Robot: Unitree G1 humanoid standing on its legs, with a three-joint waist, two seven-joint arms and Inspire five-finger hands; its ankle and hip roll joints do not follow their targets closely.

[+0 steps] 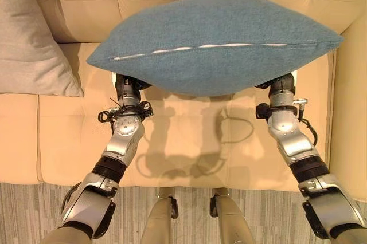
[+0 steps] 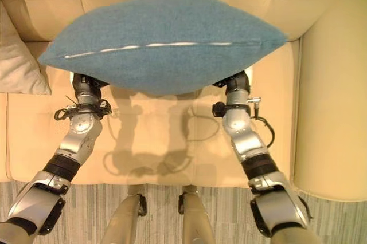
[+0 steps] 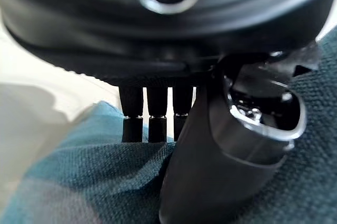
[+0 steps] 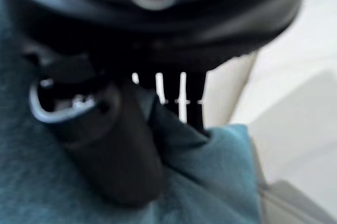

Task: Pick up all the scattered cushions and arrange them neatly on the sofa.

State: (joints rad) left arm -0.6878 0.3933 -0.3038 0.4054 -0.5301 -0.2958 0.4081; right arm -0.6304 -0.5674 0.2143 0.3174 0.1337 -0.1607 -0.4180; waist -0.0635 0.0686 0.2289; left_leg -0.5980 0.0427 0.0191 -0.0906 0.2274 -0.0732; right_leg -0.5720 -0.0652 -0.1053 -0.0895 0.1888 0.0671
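Warm, bright overhead light; crisp arm-and-cushion shadows fall on the sofa seat [image 1: 189, 141] below the blue cushion [image 1: 215, 43]. Head views sharp. Wrist views blurred close up, pale glare at far background edges.

A blue cushion [image 2: 163, 43] with a pale zip seam along its upper face was held level above the seat of a cream sofa [image 2: 321, 112]. The left hand [image 2: 85, 86] and right hand [image 2: 236, 83] reached under its two ends, fingers hidden beneath the fabric. A grey cushion [image 2: 17, 66] leaned at the sofa's left edge
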